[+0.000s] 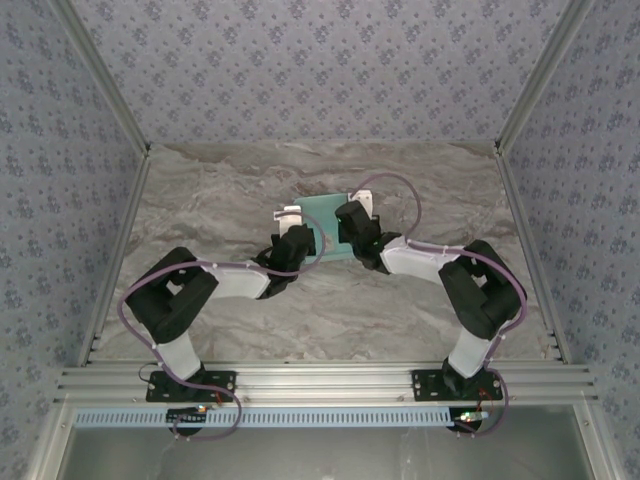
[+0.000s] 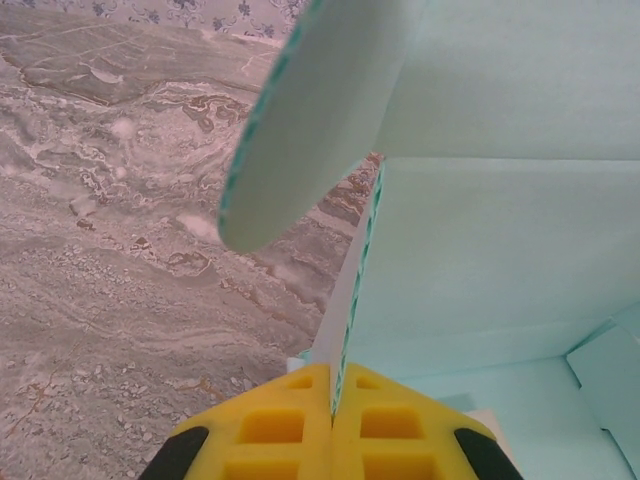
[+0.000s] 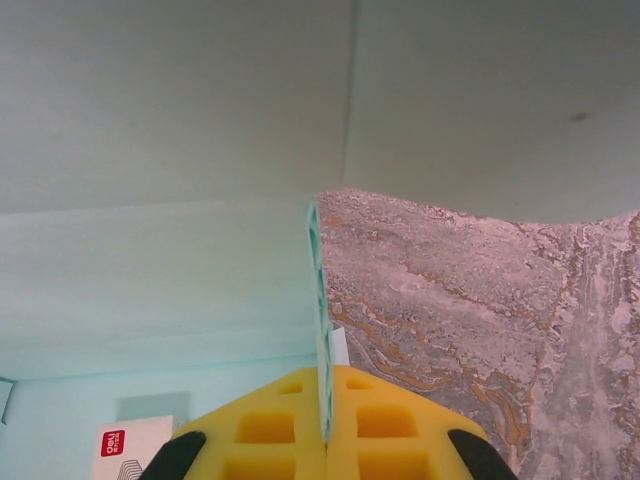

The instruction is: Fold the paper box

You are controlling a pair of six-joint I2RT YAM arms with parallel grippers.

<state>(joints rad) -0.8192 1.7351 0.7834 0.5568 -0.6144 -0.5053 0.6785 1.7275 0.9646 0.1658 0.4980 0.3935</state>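
The box [image 1: 322, 215] lies near the middle of the worktop [image 1: 220, 190], a little toward the far side, with the two arms meeting over it. It is a pale turquoise sheet of card that is part-raised, not yet closed. From above, its longer side seems to run left to right between the arms and is slightly skewed, though the arms cover much of it.

In the left wrist view, one wall of the box [image 2: 480, 260] stands upright on its thin edge, which runs straight up from the camera. Above it a rounded flap [image 2: 310, 120] leans out to the left over the marble. The floor of the box shows low on the right.

In the right wrist view, another wall [image 3: 170, 290] stands the same way, with its cut edge vertical at centre. A broad panel tilts overhead.

The left fingers [image 2: 325, 395] are pressed together on the lower edge of their wall, with only the thickness of the card between the yellow pads. The right fingers [image 3: 338, 395] pinch their wall in the same way — pads flush to it on both sides.

A small white box [image 3: 130, 445] with a red mark lies on the turquoise floor beside the right fingers. Grey-brown veined marble [image 3: 480, 300] spreads out beyond the card.
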